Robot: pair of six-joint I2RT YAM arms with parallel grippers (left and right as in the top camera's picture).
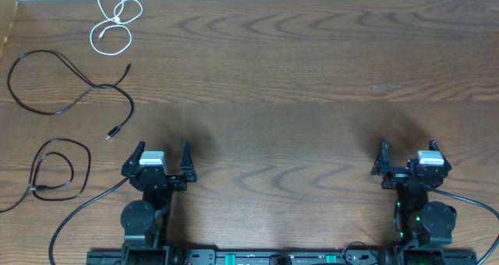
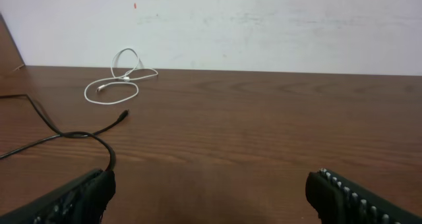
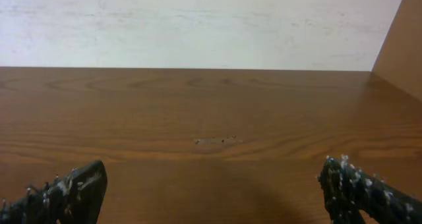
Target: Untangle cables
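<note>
A white cable (image 1: 115, 19) lies coiled at the far left of the table; it also shows in the left wrist view (image 2: 119, 79). A longer black cable (image 1: 58, 90) lies spread out in front of it, one plug end (image 2: 122, 116) showing in the left wrist view. A shorter black cable (image 1: 58, 171) lies looped near the left front. The three lie apart from each other. My left gripper (image 1: 162, 152) is open and empty near the front, to the right of the black cables. My right gripper (image 1: 408, 152) is open and empty at the front right, far from all cables.
The wooden table (image 1: 296, 86) ends at a white wall at the back. A small scuff mark (image 1: 383, 86) is on the wood at the right. Thick black arm cables (image 1: 78, 218) trail along the front edge by both arm bases.
</note>
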